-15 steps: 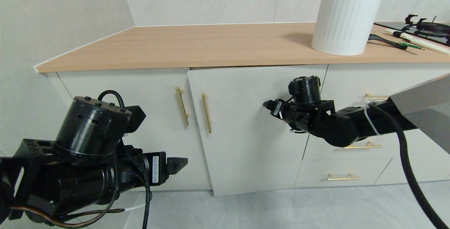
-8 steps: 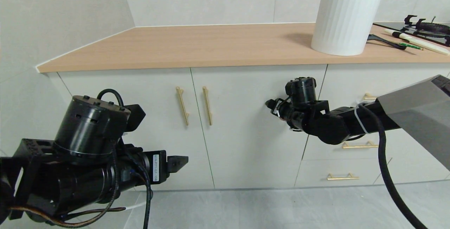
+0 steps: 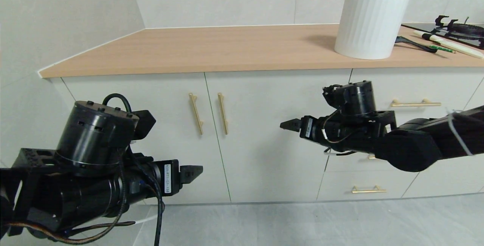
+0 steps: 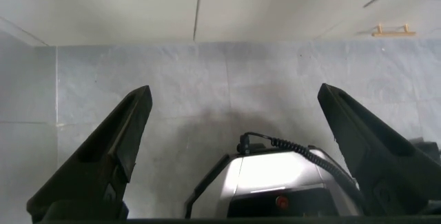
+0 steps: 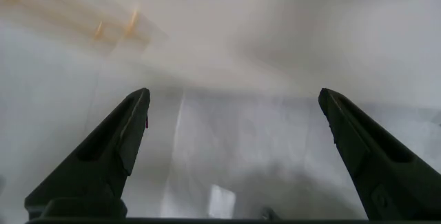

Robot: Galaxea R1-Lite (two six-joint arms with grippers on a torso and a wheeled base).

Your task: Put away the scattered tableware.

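At the lower left of the head view, the left gripper (image 3: 191, 173) hangs low before the closed cabinet doors (image 3: 257, 155), fingers spread wide and empty, seemingly parked out of the way. Right of centre, the right gripper (image 3: 289, 125), likewise apart and holding nothing, points toward the brass door handles (image 3: 223, 113), backing away after the cabinet door was pushed shut. The tableware (image 3: 416, 44) lies at the upper right on the counter (image 3: 189, 49), just beside the white ribbed vessel (image 3: 372, 15), well apart from both grippers.
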